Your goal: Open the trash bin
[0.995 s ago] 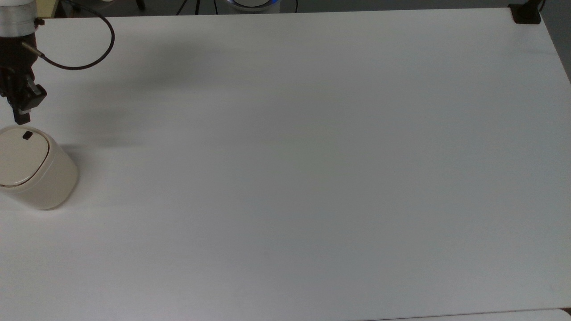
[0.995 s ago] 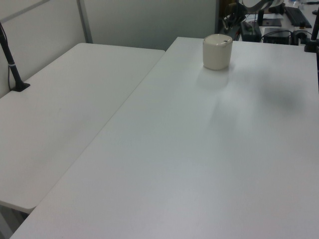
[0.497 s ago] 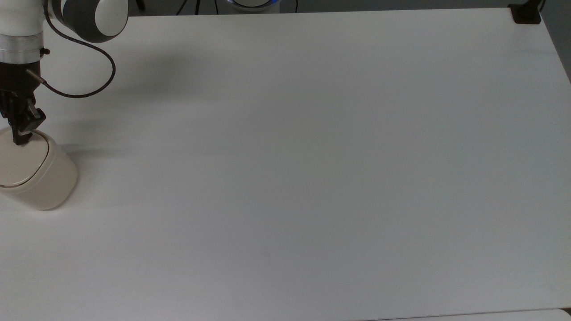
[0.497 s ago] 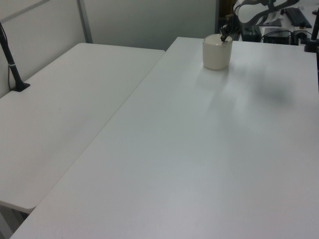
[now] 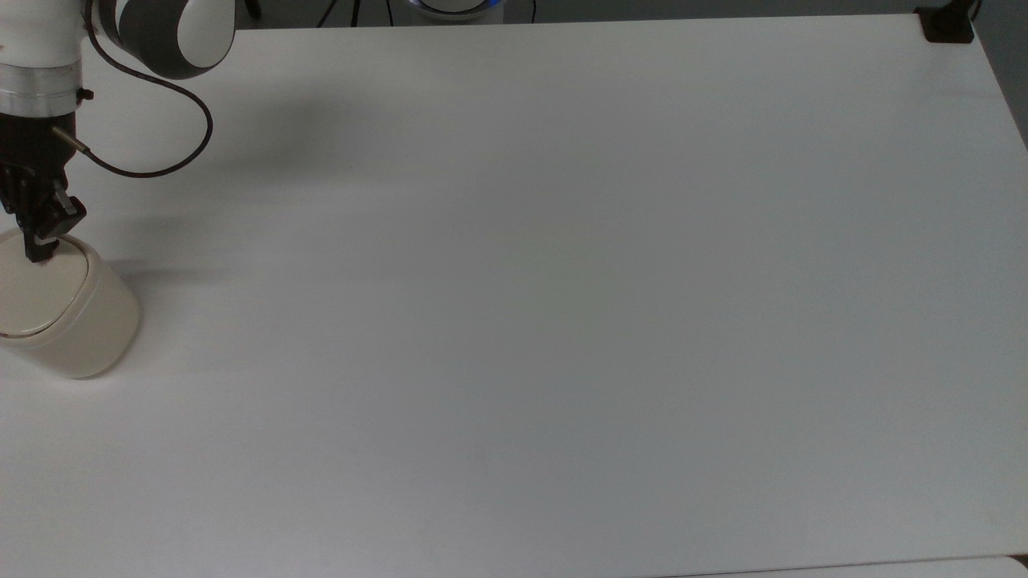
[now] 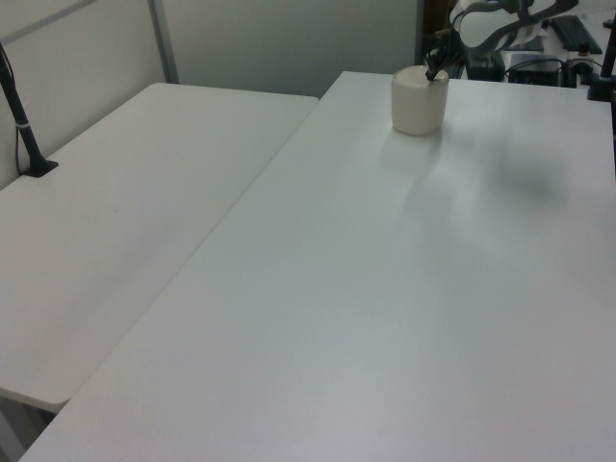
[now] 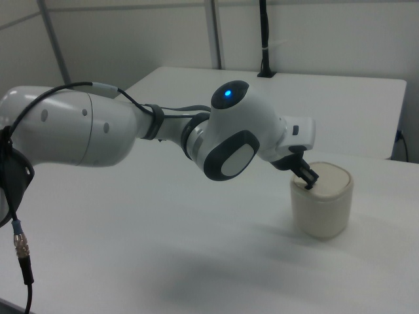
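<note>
Jaws (image 5: 38,255) clenched together on nothing, tip pressed down on the lid of the trash bin (image 5: 68,309) near its rim, right where a push button would sit. Lid flat and closed. Seen from the right view, gripper (image 7: 308,180) angled down onto the near edge of the bin (image 7: 322,199), arm (image 7: 131,134) stretching in from the right view's left.

Pressing step in hand, by the look of it. Next, probably: lift straight up off the lid so it can spring open, without dragging sideways or tipping the bin.

Bin close to the top view's left edge of the tabletop (image 5: 562,281). Wide bare room toward the top view's right.
</note>
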`<state>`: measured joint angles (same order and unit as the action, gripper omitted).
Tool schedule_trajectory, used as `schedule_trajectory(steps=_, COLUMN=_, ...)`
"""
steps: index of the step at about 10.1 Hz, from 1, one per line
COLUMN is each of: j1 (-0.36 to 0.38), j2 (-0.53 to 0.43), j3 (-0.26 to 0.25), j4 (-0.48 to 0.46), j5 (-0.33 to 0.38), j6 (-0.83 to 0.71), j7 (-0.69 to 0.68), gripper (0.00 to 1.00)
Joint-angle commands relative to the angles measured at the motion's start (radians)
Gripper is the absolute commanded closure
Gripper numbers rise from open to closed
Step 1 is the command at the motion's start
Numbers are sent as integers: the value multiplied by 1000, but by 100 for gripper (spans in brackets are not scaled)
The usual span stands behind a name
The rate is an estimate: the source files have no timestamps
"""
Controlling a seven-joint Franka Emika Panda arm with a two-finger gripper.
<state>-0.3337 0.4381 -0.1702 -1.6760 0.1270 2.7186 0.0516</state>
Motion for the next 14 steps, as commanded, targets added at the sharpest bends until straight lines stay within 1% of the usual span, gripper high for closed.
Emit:
schedule_trajectory(steps=1, j1=13, j2=-106, j3=11, j4=-50, j5=0, j6=9, j7=86, gripper=100)
schedule_trajectory(steps=2, j1=15, j2=-152, j3=36, j4=-47, j5=0, j6=-14, j7=135, gripper=100)
schedule_trajectory(steps=4, j1=22, j2=-223, j3=95, j4=5, j5=-1, j6=-185, j7=198, gripper=100)
schedule_trajectory(steps=5, j1=37, j2=-267, j3=112, j4=12, j5=-6, j6=-274, j7=229, gripper=100)
schedule_trajectory(steps=7, j1=85, j2=-356, j3=153, j4=12, j5=-13, j6=-486, j7=249, gripper=100)
schedule_trajectory(steps=8, j1=131, j2=-392, j3=156, j4=12, j5=-13, j6=-588, j7=249, gripper=98)
schedule_trajectory(steps=9, j1=178, j2=-421, j3=156, j4=12, j5=-13, j6=-673, j7=249, gripper=91)
schedule_trajectory(steps=10, j1=218, j2=-439, j3=155, j4=12, j5=-15, j6=-757, j7=249, gripper=65)
schedule_trajectory(steps=11, j1=260, j2=-447, j3=147, j4=12, j5=-15, j6=-831, j7=249, gripper=30)
schedule_trajectory(steps=12, j1=301, j2=-447, j3=141, j4=12, j5=-15, j6=-883, j7=251, gripper=14)
schedule_trajectory(steps=13, j1=323, j2=-444, j3=138, j4=12, j5=-16, j6=-905, j7=249, gripper=0)
schedule_trajectory(steps=14, j1=356, j2=-440, j3=135, j4=9, j5=-38, j6=-910, j7=242, gripper=0)
